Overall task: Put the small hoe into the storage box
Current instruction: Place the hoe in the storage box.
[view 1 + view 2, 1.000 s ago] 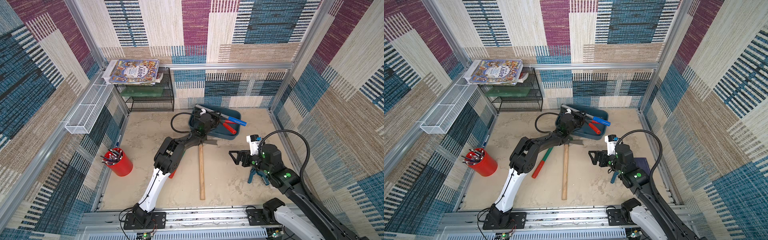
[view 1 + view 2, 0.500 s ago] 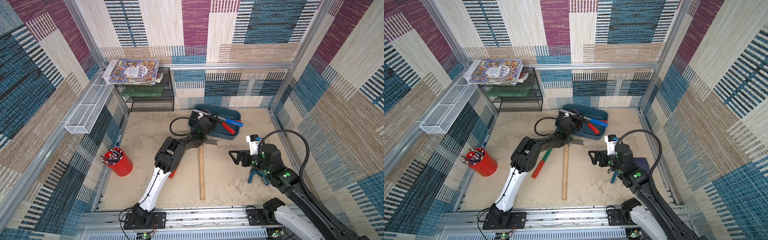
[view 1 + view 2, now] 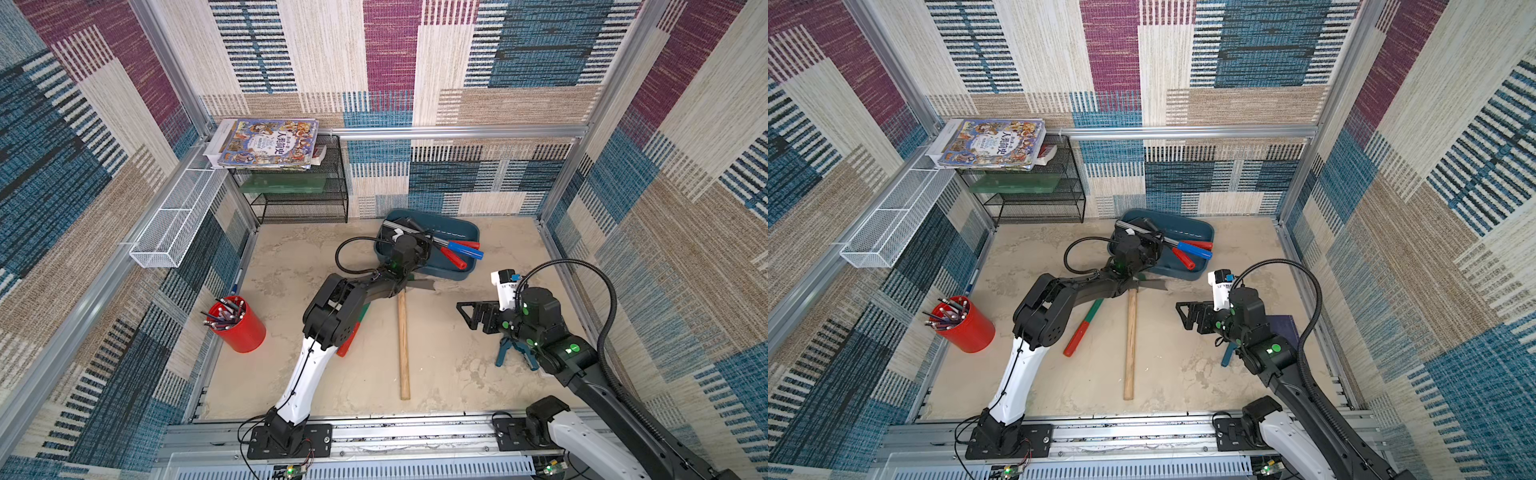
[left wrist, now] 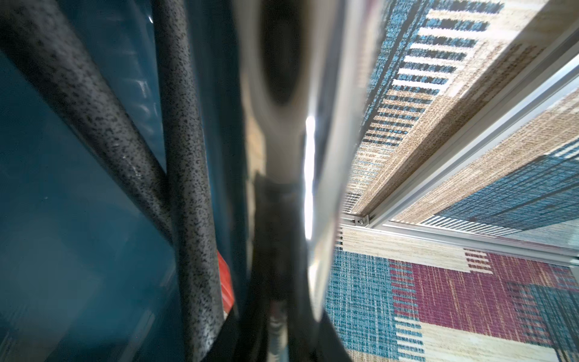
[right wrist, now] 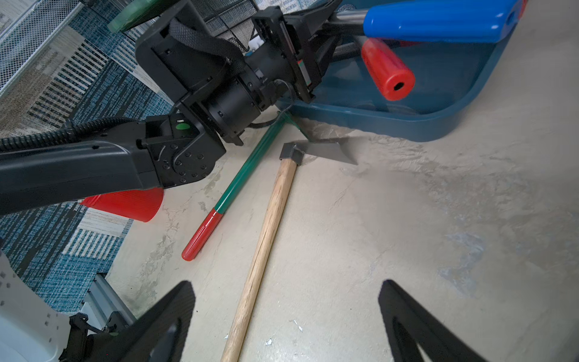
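Beige floor (image 3: 457, 374), patchwork walls (image 3: 374, 62); left fingers (image 5: 324, 37) clamp a chrome shaft (image 3: 1128, 225) over the storage box (image 3: 440, 272); right fingers (image 5: 169, 316) gape empty.

Left arm (image 3: 309, 370): my base is bolted at the near edge of the bench. The white lower link rises, the black elbow is bent, and the forearm stretches low toward the far edge.
Left gripper (image 3: 420, 245): my wrist is rolled sideways and the jaws are closed tight.
Right arm (image 3: 577, 353): my base sits by the near right corner, the upper link leans outward and the forearm is roughly level.
Right gripper (image 3: 465, 316): it points toward the middle of the bench, held above the surface, with the fingers (image 5: 175, 313) spread wide.
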Robot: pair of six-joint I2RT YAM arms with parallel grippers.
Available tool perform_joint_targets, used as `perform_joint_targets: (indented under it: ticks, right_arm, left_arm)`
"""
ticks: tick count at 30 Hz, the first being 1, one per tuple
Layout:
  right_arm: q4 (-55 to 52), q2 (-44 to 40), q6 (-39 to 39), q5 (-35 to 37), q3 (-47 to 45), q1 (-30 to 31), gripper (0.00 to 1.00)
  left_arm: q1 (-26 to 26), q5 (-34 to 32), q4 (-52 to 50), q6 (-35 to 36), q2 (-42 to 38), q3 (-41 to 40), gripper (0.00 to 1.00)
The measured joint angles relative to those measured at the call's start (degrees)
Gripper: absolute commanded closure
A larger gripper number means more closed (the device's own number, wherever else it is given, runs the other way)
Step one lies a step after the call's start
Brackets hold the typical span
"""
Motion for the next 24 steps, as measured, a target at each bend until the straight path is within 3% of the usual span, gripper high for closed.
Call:
perform_joint_targets:
  ticks: [14, 24]
  right_arm:
    - [1.27, 1.07, 0.07, -1.81, -0.24, 0.00, 0.04]
    - [1.29, 1.55, 0.26, -1.95, -0.24, 0.00, 0.04]
  left_arm:
    - [-0.07, -0.07, -2.84, -0.24, -4.20, -5.20, 1.00]
    - [0.09, 0.00, -4.24, -0.44, -2.38, -2.36, 0.98]
